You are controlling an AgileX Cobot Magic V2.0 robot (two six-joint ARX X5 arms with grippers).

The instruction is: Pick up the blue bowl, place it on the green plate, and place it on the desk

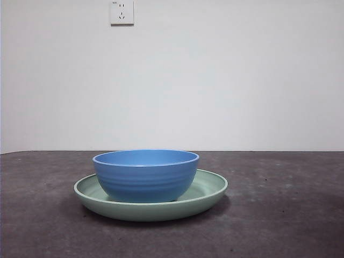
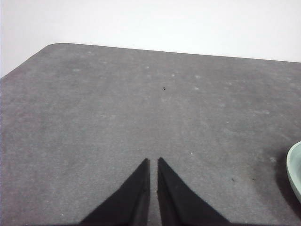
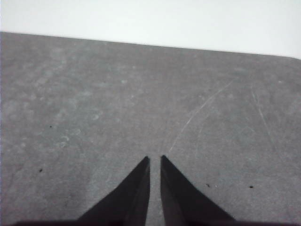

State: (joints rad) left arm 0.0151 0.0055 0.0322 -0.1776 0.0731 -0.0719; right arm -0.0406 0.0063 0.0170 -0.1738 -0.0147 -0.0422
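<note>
The blue bowl (image 1: pixel 145 174) is sitting upright inside the green plate (image 1: pixel 209 191), its base resting on the plate's shallow floor and its rim standing well above the plate's raised edge; the bowl is sitting a little off the plate's middle, so that more bare green is showing on one side than on the other. The plate in turn is lying flat on the desk (image 1: pixel 290 215), a dark, mottled grey-brown surface that is stretching away on all sides of it. Neither gripper is touching the bowl or the plate, and no arm is showing in the front view. The left gripper (image 2: pixel 153 162) is hanging above bare desk with its two black jaws drawn nearly together, only a thin slit showing between the tips, and it is holding nothing; a small slice of the plate's pale rim (image 2: pixel 295 169) is peeking in at the edge of the left wrist view, off to one side of the jaws and well apart from them. The right gripper (image 3: pixel 154 160) is likewise hanging over the desk (image 3: pixel 94 103), its jaws almost closed with just a narrow gap between the tips and nothing gripped between them; only scuffed tabletop is lying ahead of it. Behind the desk a plain white wall (image 1: pixel 242 80) is rising, and a white wall socket (image 1: pixel 122 12) is sitting high on it.
</note>
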